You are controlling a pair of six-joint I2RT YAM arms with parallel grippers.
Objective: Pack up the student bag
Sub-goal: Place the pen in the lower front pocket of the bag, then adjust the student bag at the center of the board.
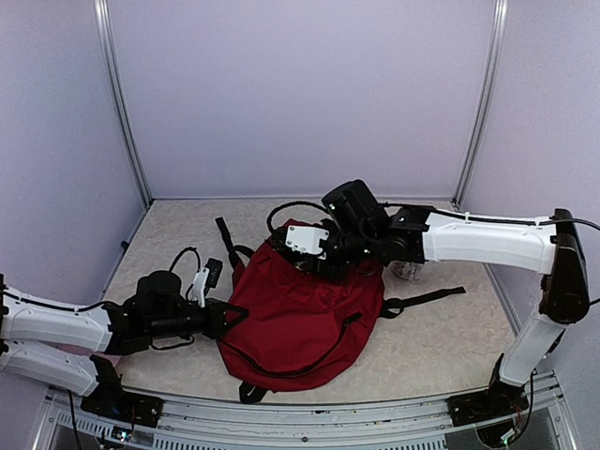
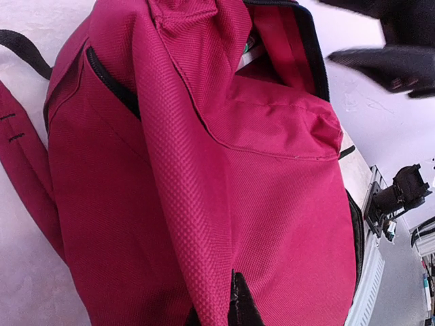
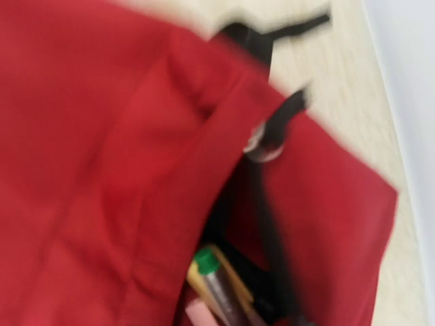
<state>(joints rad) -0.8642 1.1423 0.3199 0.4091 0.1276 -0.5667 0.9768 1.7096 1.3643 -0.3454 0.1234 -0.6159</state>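
The student bag (image 1: pixel 300 323) lies flat mid-table, dark red, its opening at the far end. My left gripper (image 1: pixel 228 317) is at the bag's left edge, shut on a raised fold of the red fabric (image 2: pixel 194 224); one black fingertip (image 2: pixel 239 302) shows beside the fold. My right gripper (image 1: pixel 326 265) hovers over the bag's opening, its fingers hidden in the top view and absent from its blurred wrist view. Inside the opening I see a green-capped pen (image 3: pixel 216 272) with yellow and pink items beside it.
Black straps trail from the bag to the right (image 1: pixel 427 298) and far left (image 1: pixel 223 239). A small pale object (image 1: pixel 408 272) sits under the right forearm. Enclosure walls stand close around the table, with a metal rail (image 1: pixel 309 412) along the near edge.
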